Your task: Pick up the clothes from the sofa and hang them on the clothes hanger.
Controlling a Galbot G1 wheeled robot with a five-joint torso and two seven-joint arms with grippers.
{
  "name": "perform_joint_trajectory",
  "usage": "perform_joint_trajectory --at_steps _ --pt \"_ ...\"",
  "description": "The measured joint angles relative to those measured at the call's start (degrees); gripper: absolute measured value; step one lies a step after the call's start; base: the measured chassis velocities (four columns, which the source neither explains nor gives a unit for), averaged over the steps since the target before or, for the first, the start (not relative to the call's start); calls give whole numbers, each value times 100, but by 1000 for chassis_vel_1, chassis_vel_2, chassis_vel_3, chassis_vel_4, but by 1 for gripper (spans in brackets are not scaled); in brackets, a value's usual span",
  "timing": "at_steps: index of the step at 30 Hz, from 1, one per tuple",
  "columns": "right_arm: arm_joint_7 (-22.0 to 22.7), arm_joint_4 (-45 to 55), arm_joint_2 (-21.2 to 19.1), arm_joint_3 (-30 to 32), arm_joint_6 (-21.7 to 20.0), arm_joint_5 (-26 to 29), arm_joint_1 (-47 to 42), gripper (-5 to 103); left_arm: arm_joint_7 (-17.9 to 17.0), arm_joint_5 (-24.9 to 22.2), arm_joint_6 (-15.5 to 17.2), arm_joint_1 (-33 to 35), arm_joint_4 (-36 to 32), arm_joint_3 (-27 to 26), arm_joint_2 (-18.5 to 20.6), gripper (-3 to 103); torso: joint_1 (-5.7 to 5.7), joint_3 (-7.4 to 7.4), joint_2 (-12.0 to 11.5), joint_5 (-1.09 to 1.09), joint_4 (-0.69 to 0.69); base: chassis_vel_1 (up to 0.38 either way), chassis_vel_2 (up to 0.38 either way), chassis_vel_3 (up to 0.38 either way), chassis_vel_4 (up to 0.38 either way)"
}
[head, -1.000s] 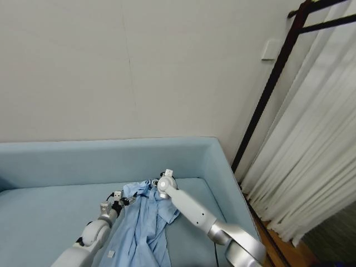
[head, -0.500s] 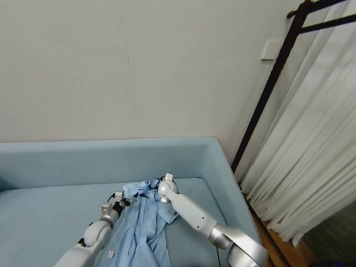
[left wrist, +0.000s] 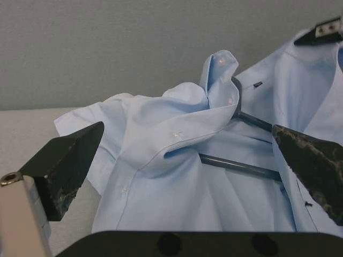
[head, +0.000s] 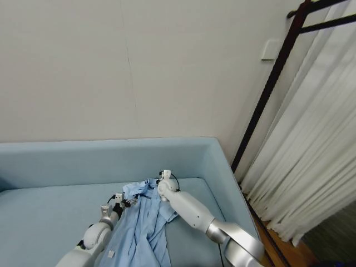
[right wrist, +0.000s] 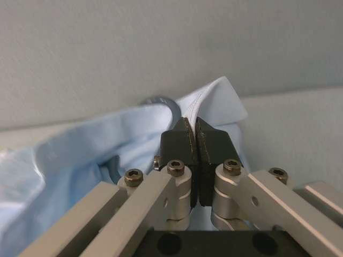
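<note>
At the right end of the pale blue fabric sofa [head: 55, 161], the crumpled light blue cotton shirt [head: 142, 222] is lying over a thin dark hanger [left wrist: 236, 166]. The right gripper [right wrist: 193, 131] is clenching its jaws on just a collar edge, so lifting risks the cloth slipping free. The left gripper [left wrist: 187, 160] is hovering near, jaws released.

Blue sofa [head: 50, 214], light-blue shirt [head: 139, 228] on seat

Off-white wall [head: 111, 67] is filling the background, a thin vertical seam [head: 129, 61] running down it. White switch plate [head: 270, 50] is sitting high on the wall at right. White curtain [head: 317, 144] is hanging in folds at far right, reaching wood floor [head: 281, 245].
</note>
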Motion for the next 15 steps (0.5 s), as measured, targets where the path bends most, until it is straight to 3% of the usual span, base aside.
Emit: perform_joint_trajectory --at_steps 8,12,14,15 --pt "-126 -291 302 -178 31 -227 40 -3 8 21 -8 -42 68 48 -83 100 0 -1 0 0 3 0 0 0 0" --pt "-255 -248 304 -294 -5 -377 -312 13 8 51 -41 -40 88 68 -145 100 0 0 0 -1 -2 0 0 0 0" --pt "-258 -125 294 -295 -51 -381 -398 13 9 52 -45 -32 76 71 -145 100 0 0 0 0 -1 0 0 0 0" --pt "-263 -27 268 -300 -78 -385 -450 19 8 53 -46 -27 67 71 -143 100 0 -1 0 0 1 0 0 0 0"
